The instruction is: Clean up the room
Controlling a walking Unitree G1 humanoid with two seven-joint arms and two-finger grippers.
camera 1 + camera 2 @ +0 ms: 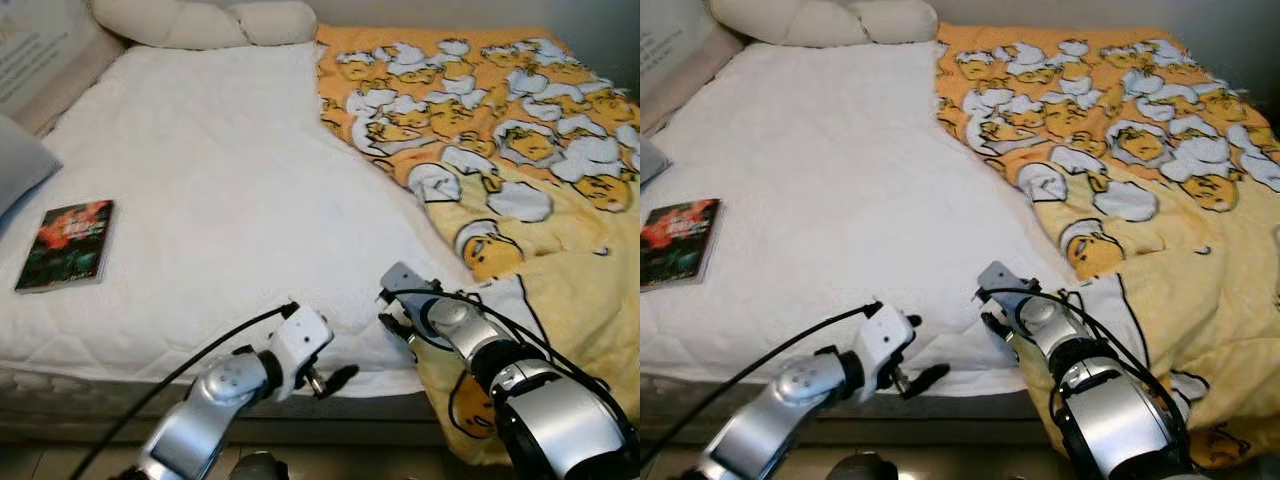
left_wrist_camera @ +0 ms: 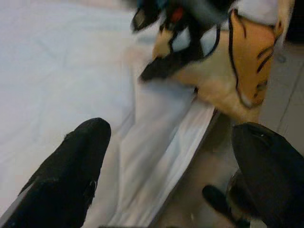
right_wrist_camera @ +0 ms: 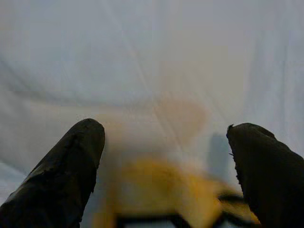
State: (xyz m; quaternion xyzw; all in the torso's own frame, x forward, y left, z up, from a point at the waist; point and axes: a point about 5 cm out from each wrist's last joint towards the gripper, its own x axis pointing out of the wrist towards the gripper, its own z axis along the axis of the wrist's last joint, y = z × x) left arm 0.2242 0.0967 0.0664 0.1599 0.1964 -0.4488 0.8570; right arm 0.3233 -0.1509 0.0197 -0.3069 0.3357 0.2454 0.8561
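Observation:
A yellow blanket printed with egg-yolk figures covers the right half of the bed and hangs over the front edge. Its lower left corner lies by my right gripper, which is open at the bed's front edge. In the right wrist view a blurred yellow blanket edge sits between the spread fingers. My left gripper is open too, raised above the front edge of the white sheet, just left of the right gripper. A dark book with a red cover picture lies on the sheet at the left.
Cream pillows lie at the head of the bed. A grey pillow is at the far left. The mattress's front edge runs below the sheet, with floor beneath it.

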